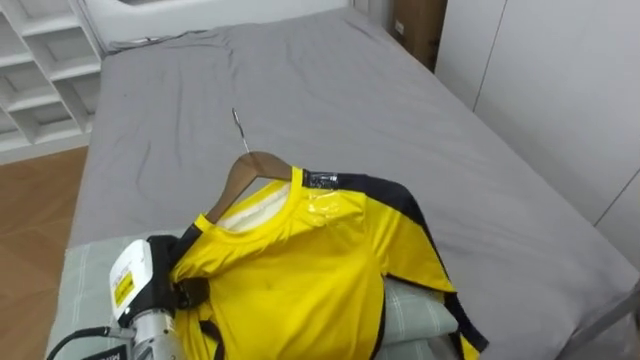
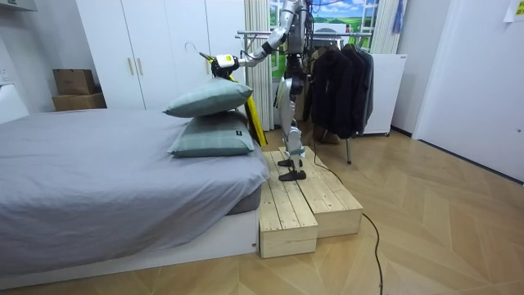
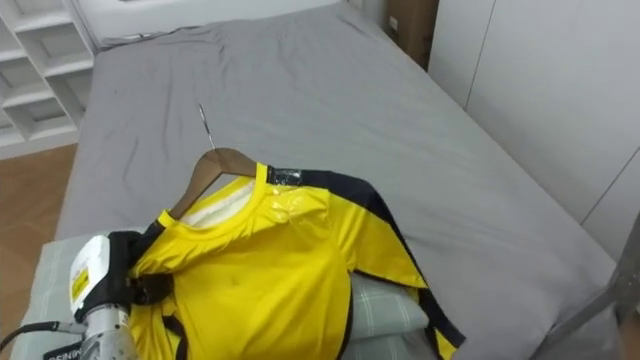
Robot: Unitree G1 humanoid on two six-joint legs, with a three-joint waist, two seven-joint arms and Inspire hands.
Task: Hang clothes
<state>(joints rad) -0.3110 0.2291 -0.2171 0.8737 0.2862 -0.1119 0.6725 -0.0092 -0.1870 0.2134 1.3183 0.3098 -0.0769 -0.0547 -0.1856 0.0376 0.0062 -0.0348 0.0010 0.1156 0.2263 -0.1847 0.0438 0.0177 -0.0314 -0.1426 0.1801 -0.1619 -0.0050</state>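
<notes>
yellow shirt [image 1: 300,265] on hanger [image 1: 250,168], over pillows [image 1: 415,310]
l hand [image 1: 162,272] clamped on shirt's shoulder at hanger end; hook pts up the bed [image 1: 350,110]; robot on pallets [image 2: 311,205] by bed.

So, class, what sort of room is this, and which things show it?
Most likely a bedroom: a wide bed with a grey sheet, stacked pillows, and a clothes rack of dark garments; the left hand holds a yellow shirt over the bed.

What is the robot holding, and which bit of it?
Its left hand grips the yellow shirt, which is on a wooden hanger, by the shoulder on the robot's left side.
</notes>
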